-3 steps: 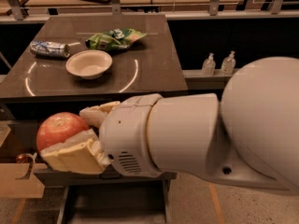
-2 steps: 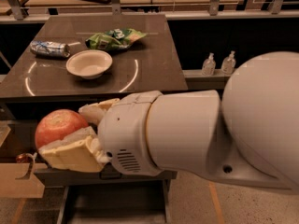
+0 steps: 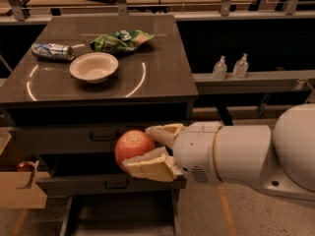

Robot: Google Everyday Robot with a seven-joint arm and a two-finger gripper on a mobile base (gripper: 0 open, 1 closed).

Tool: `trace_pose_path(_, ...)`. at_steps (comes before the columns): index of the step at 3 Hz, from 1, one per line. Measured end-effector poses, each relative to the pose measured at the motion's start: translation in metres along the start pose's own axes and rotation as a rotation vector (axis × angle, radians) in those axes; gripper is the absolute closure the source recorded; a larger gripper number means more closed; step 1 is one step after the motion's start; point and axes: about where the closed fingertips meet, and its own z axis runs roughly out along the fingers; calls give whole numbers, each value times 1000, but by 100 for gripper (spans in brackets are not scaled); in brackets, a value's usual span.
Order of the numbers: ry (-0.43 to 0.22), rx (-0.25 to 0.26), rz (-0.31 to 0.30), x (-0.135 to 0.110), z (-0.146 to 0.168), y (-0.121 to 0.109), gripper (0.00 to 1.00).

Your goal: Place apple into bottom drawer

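My gripper [image 3: 145,150] is shut on the red-pink apple [image 3: 133,148], with one cream finger above it and one below. It holds the apple in front of the grey cabinet, level with the gap between the two upper drawers with dark loop handles [image 3: 104,136]. The bottom drawer [image 3: 120,215] stands pulled out below, a wide grey tray with a flat floor, directly under the apple and my arm [image 3: 231,154].
On the dark cabinet top [image 3: 162,77] lie a white bowl [image 3: 94,66], a green snack bag [image 3: 121,40] and a crushed can [image 3: 52,51]. A cardboard box [image 3: 19,190] stands at the left. Two clear bottles [image 3: 230,67] sit on a shelf at the right.
My arm has drawn back to the right, away from the camera, and the apple moved right with it. The cabinet's two upper drawers have come into fuller view.
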Motion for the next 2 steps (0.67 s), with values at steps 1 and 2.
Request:
trace_pose_path(1,10,-25,20,54,8,-41,100)
trace_pose_path(2,28,-109,37,93,31,-47,100)
